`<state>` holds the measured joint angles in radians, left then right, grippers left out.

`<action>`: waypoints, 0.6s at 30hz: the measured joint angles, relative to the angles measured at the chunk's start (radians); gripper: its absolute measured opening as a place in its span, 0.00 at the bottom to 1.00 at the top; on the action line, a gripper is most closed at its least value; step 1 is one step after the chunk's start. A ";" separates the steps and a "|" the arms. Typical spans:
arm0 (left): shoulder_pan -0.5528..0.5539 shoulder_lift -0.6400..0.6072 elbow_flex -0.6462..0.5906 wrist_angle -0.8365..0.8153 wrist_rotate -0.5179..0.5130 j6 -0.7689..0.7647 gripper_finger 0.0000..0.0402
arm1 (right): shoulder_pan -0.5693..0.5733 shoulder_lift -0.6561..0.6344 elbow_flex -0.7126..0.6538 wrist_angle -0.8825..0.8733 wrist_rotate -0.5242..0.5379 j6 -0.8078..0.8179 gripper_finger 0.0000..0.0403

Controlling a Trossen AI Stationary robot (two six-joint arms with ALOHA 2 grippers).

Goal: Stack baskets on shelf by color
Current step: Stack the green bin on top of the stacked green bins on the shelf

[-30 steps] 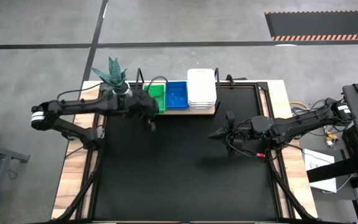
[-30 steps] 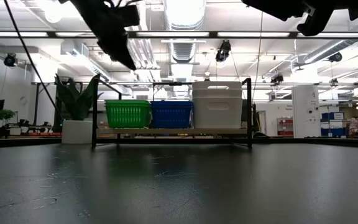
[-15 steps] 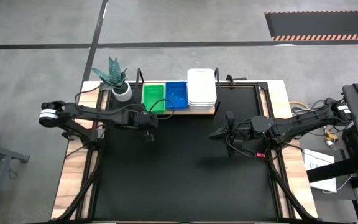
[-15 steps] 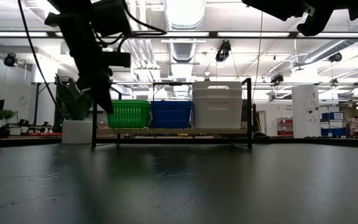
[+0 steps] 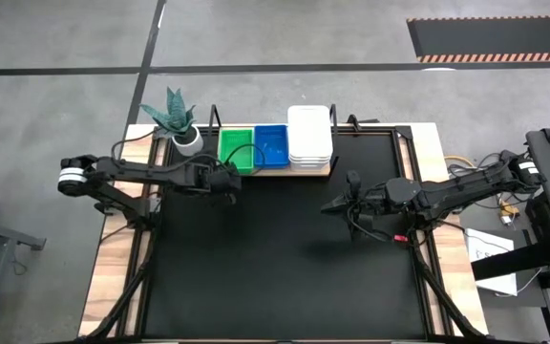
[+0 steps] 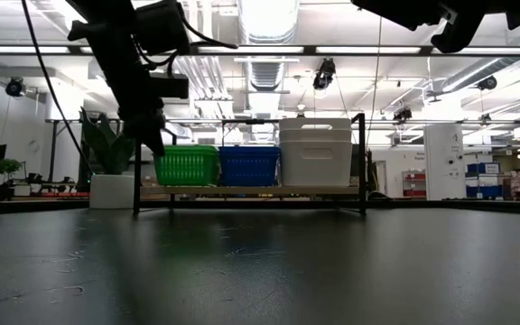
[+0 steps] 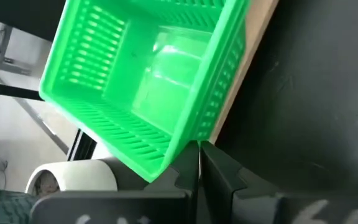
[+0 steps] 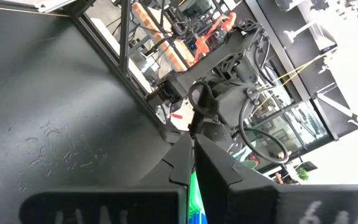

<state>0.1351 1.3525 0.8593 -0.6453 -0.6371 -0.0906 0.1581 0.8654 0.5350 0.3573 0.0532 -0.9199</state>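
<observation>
**Baskets sorted by colour as both arms hang over the table**

The left arm reaches in a long, nearly level line from the table's left edge, its gripper [image 5: 225,182] poised just in front of the shelf [image 5: 299,170], by the green baskets' [image 5: 236,151] near corner. From the wrist camera the two dark fingers [image 7: 219,171] are pressed flat together, clenched on nothing, above the shelf's light-wood front edge. At table height, that arm drops from above and crosses in front of the shelf's left black post.

The right arm stretches in from the right side, bent at the elbow, its gripper [image 5: 351,182] raised over the black table [image 5: 285,268] and well apart from the shelf. Its fingers [image 8: 216,165] also meet in a tight seam, holding nothing.

The baskets sit in a row on the light-wood board between thin black metal posts: green at the left, the blue baskets [image 5: 272,146] in the middle, the white baskets [image 5: 309,136] at the right. The green basket's glossy plastic walls are slotted. The white stack, smooth-walled with rounded corners, stands taller than its neighbours and juts past the board's far edge. How many baskets each stack holds cannot be told. A white plant pot [image 5: 188,140] with spiky green leaves stands just beside the shelf's left end.
</observation>
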 joint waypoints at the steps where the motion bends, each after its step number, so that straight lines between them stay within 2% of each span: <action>1: 0.002 -0.001 0.000 0.000 -0.001 0.000 0.00 | 0.000 0.000 0.000 0.000 0.000 0.000 0.03; 6: 0.002 -0.009 0.007 -0.011 0.005 -0.001 0.00 | 0.000 0.000 0.000 0.000 0.000 0.000 0.03; 12: -0.013 -0.016 0.039 0.033 0.109 -0.009 0.00 | 0.000 0.000 0.000 0.000 0.000 -0.001 0.03; 18: -0.034 -0.016 0.049 0.074 0.114 0.002 0.00 | 0.000 0.000 0.000 0.000 0.000 0.000 0.03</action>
<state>0.1007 1.3365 0.9083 -0.5712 -0.5232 -0.0884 0.1581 0.8654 0.5350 0.3569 0.0532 -0.9203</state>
